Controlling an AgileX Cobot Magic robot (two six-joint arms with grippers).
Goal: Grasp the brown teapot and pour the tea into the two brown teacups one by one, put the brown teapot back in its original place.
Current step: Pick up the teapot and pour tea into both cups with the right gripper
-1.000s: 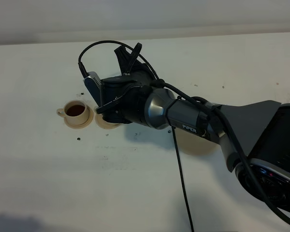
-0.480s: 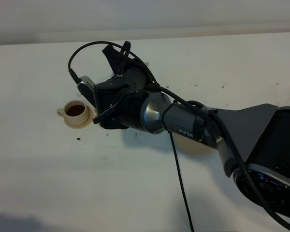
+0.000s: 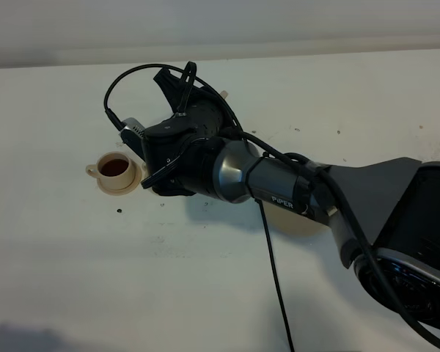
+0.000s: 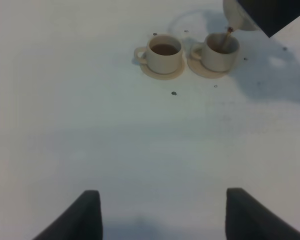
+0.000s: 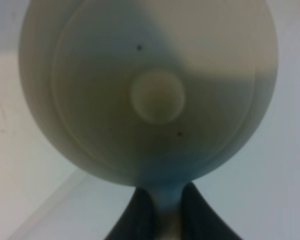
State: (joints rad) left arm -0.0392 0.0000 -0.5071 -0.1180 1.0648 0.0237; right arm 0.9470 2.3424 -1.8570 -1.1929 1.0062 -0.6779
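So that tea runs into the second teacup [image 4: 220, 50], we hold the brown teapot [image 5: 150, 95] tipped just beyond the right gripper [image 5: 162, 215], pinched shut on its handle; the left gripper [image 4: 162, 215] stands open, empty.

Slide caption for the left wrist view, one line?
Brown teapot pours a stream of tea into the second teacup; the first teacup beside it already holds tea.

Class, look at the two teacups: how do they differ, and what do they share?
The filled teacup holds dark tea; the other teacup is taking a thin stream from the teapot. The filled teacup shows plainly in the high view; the other teacup is hidden behind the arm. Both are pale tan, handled, on small saucers.
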